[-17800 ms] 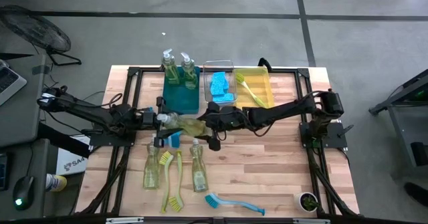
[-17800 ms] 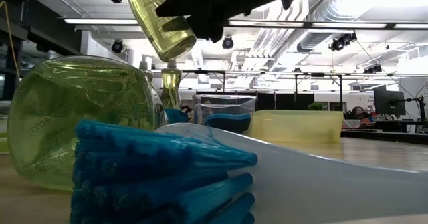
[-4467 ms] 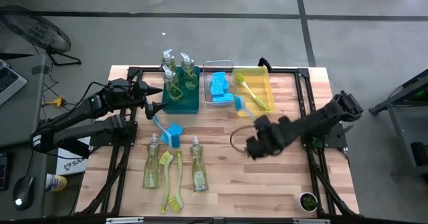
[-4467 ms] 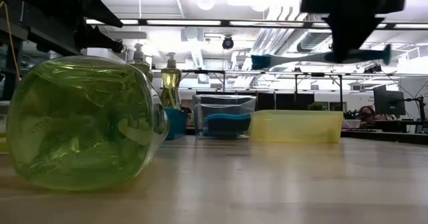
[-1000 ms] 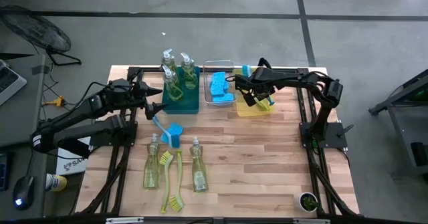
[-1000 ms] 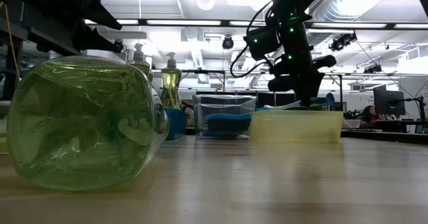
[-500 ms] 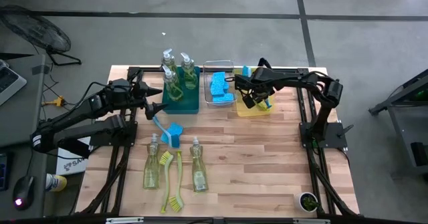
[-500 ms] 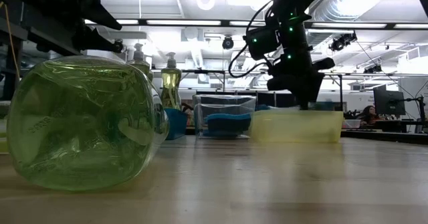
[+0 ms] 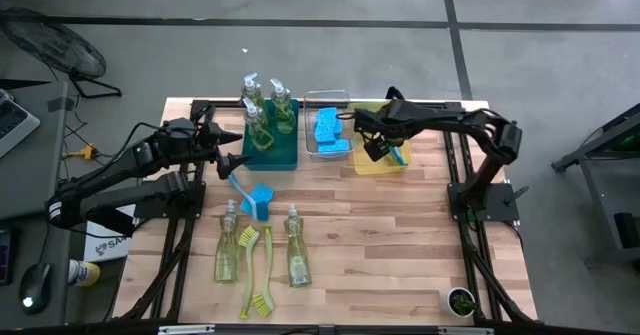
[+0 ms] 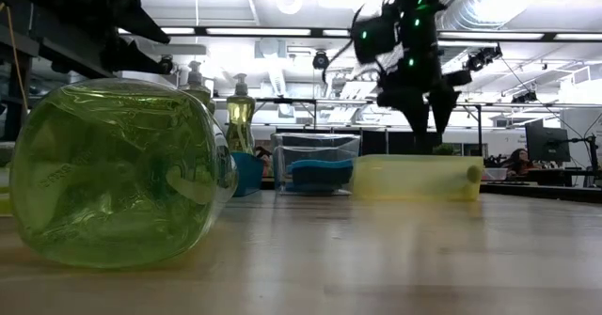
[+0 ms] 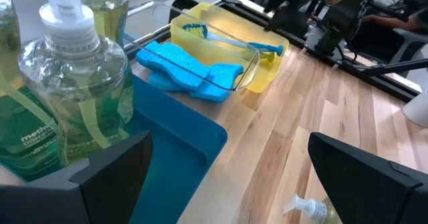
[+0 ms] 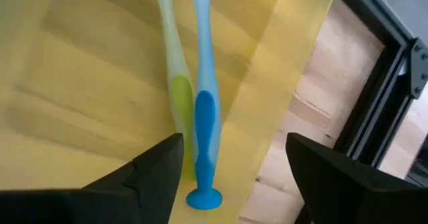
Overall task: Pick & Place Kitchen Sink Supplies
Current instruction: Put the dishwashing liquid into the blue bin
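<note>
The wooden worktop (image 9: 400,245) is being shared by two dark arms. At its far edge three bins are being kept in a row — a teal bin (image 9: 272,147) on the left, a clear bin (image 9: 328,125) in the middle, a yellow bin (image 9: 385,163) on the right. Three pump bottles (image 9: 261,115) of yellow-green soap are standing in the teal bin, and blue sponges (image 9: 329,127) are lying in the clear bin. Over the yellow bin the right gripper (image 9: 372,147) is being held with its fingers spread apart and nothing between them; below it a blue dish brush (image 12: 203,117) is lying beside a yellow-green one (image 12: 175,90) inside the bin. The left gripper (image 9: 236,161) is being held wide open and empty just beside the teal bin's near left corner. Near it another sponge and blue brush (image 9: 250,192) are lying on the boards. Nearer still — two more bottles (image 9: 296,256) and two yellow-green brushes (image 9: 258,270) are lying flat.
</note>
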Tool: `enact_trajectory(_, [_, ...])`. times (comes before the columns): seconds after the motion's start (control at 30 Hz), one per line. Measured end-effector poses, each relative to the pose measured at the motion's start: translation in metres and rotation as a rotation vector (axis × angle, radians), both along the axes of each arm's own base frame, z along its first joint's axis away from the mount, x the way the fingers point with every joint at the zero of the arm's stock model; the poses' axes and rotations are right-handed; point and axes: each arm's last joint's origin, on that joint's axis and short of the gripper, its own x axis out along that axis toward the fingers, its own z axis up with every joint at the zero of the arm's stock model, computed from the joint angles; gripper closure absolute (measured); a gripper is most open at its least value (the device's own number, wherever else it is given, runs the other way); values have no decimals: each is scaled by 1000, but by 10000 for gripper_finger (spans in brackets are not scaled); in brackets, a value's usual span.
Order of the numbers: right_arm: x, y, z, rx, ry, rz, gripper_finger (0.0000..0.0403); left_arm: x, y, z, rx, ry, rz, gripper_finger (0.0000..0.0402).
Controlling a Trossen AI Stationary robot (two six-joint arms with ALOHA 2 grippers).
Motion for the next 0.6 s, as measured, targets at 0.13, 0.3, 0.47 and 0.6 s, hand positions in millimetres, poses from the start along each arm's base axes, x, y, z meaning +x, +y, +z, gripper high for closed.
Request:
enact_trajectory(0.13, [0, 14, 22, -51, -124, 38, 144, 0, 0, -1, -4, 11, 4, 7])
enact_trajectory(0.3, [6, 39, 44, -104, -291, 125, 144, -1, -1, -2, -15, 21, -9, 7])
enact_trajectory(0.47, [12, 63, 54, -117, -384, 201, 144, -2, -2, -6, -46, 53, -35, 7])
enact_trajectory(0.6, [17, 81, 55, -107, -406, 263, 144, -4, -5, -8, -76, 69, -79, 7])
